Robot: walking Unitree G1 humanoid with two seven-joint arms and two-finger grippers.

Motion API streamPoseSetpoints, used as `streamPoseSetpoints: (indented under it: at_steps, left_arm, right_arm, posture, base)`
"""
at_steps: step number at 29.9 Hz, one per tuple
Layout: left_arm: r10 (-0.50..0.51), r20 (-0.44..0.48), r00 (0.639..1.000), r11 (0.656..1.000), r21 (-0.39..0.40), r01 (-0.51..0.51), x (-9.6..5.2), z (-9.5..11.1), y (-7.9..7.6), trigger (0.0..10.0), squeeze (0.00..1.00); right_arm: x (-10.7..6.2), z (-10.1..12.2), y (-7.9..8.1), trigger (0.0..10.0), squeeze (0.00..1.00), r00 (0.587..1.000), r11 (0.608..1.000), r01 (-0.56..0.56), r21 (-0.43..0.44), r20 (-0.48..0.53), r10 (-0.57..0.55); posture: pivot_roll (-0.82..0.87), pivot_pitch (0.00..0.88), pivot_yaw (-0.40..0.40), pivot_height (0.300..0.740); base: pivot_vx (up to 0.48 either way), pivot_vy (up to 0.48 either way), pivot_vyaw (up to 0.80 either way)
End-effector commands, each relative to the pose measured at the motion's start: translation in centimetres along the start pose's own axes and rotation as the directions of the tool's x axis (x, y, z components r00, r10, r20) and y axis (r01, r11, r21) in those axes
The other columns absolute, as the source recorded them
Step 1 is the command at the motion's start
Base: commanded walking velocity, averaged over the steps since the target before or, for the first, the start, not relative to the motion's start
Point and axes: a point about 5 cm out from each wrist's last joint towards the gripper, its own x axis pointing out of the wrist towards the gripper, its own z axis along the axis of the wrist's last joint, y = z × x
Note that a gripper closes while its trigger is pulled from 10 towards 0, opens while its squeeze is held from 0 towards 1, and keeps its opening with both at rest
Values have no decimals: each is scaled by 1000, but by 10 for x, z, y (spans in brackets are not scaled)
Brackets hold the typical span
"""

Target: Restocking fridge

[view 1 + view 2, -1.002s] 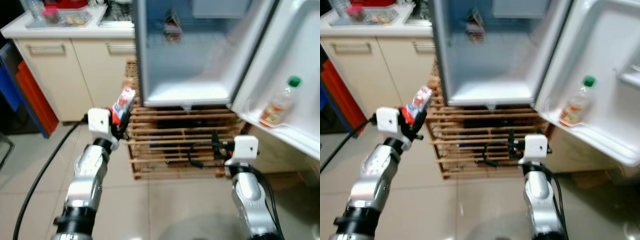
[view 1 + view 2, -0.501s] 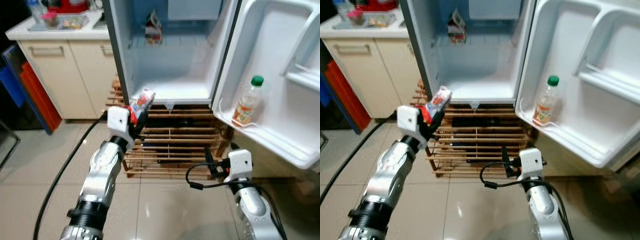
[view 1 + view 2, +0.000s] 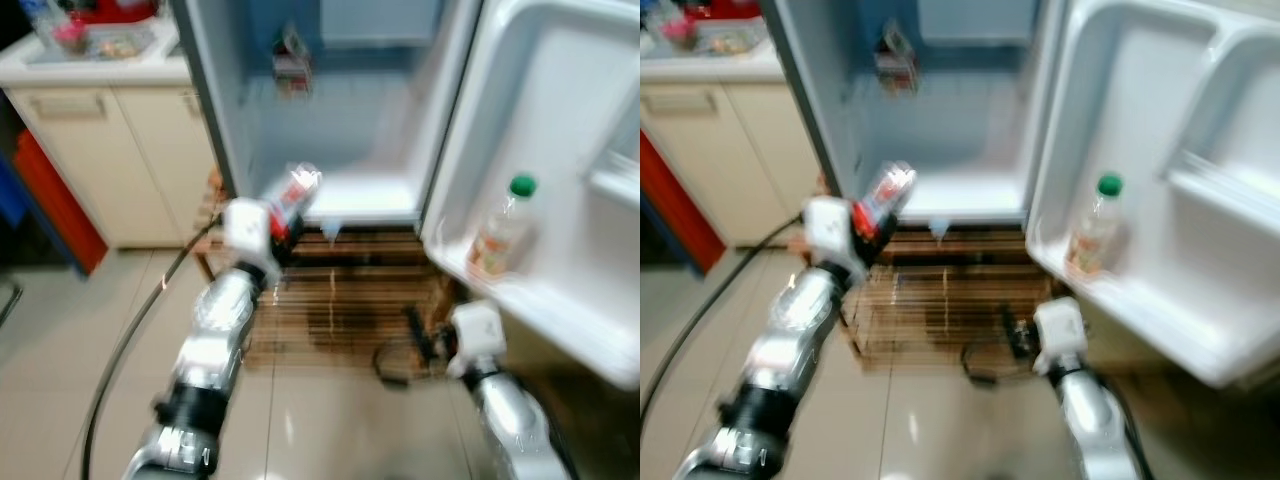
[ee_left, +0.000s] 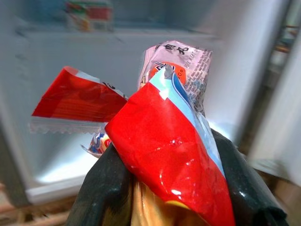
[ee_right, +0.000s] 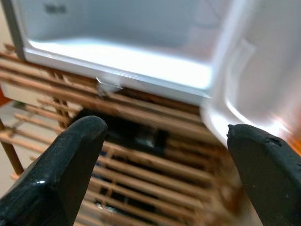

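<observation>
My left gripper [image 3: 285,212] is shut on a red, white and blue snack packet [image 3: 297,188], held up just in front of the lower front edge of the open fridge [image 3: 360,130]. The wrist view shows the crumpled packet [image 4: 169,136] between the black fingers [image 4: 99,188], with the fridge interior behind. A small carton [image 3: 290,57] stands on a shelf deep inside. A green-capped bottle [image 3: 497,232] stands in the door's lower shelf [image 3: 520,300]. My right gripper [image 5: 169,155] is open, low beside the wooden pallet [image 5: 141,183] under the fridge.
Cream cabinets [image 3: 110,150] with a cluttered counter [image 3: 90,45] stand left of the fridge. A black cable [image 3: 130,340] trails over the tiled floor [image 3: 60,330] by my left arm. The open door [image 3: 1170,180] reaches out on the right.
The view has moved closer to the fridge and is now blurred. My left gripper with the packet sits higher and nearer the fridge's bottom edge.
</observation>
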Motion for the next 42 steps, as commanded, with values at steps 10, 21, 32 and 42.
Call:
streamPoseSetpoints:
  at_steps: [10, 21, 32, 42]
  left_arm:
    - [49, 29, 998, 999, 7, -50, 11, 12, 14, 10000, 0]
    - [98, -185, 978, 994, -19, -103, 27, -13, 23, 10000, 0]
    - [125, -293, 948, 992, 22, -124, 37, -22, 27, 10000, 0]
    - [122, -294, 948, 992, 21, -121, 30, -34, 26, 10000, 0]
  right_arm:
    - [-3, 3, 20, 10000, 0, 987, 986, -162, 38, 30, 161]
    - [13, -13, 64, 10000, 0, 955, 947, -294, 132, 4, 296]
    - [0, -11, 84, 10000, 0, 921, 915, -385, 123, -10, 389]
    - [-21, -28, 45, 10000, 0, 935, 940, -335, 61, -102, 340]
  posture:
    - [-186, 0, 47, 740]
    - [-229, 0, 79, 740]
    - [-273, 0, 101, 740]
    - [-280, 0, 87, 740]
  base:
    - [474, 0, 0]
    - [351, 0, 0]
    - [0, 0, 0]
    - [0, 0, 0]
